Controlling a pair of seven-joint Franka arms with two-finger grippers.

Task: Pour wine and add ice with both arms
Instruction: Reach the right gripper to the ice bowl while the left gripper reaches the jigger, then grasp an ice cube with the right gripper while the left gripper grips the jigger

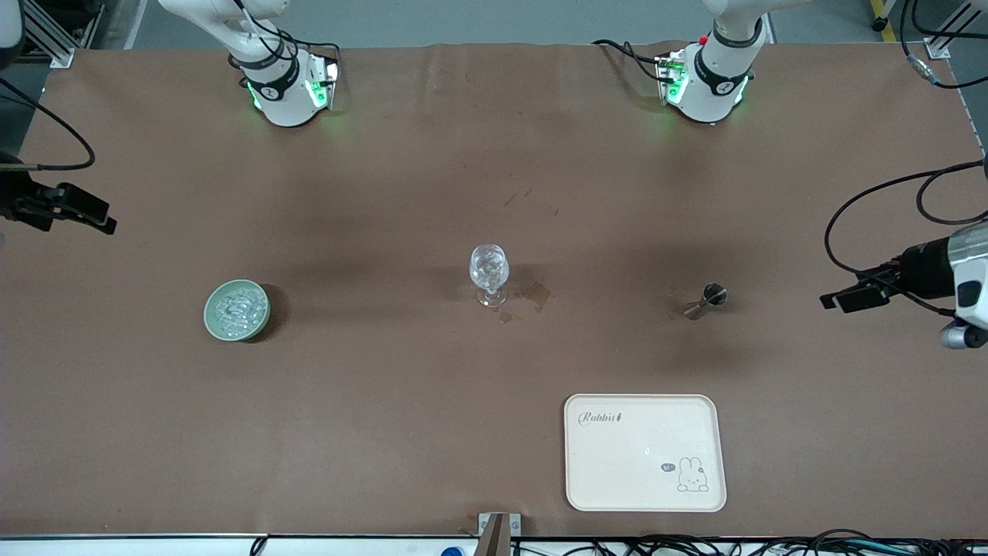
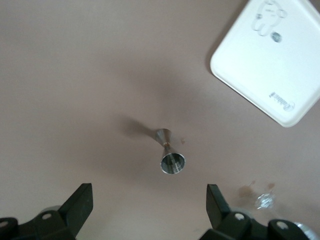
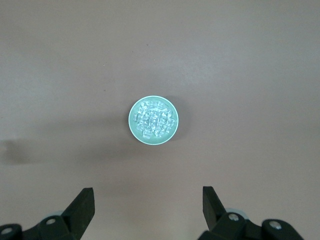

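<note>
My right end effector (image 3: 147, 205) hangs wide open and empty high over the ice (image 1: 236, 307), heaped in a green bowl (image 1: 212, 320) toward my right arm's end of the table (image 1: 386, 193). My left end effector (image 2: 150, 205), equally open and empty, is over a metal jigger (image 1: 706, 300).

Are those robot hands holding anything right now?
No. The left gripper hangs open over the metal jigger, and the right gripper hangs open over the bowl of ice.

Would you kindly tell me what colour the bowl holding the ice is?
Pale green bowl; clearest in the right wrist view.
</note>
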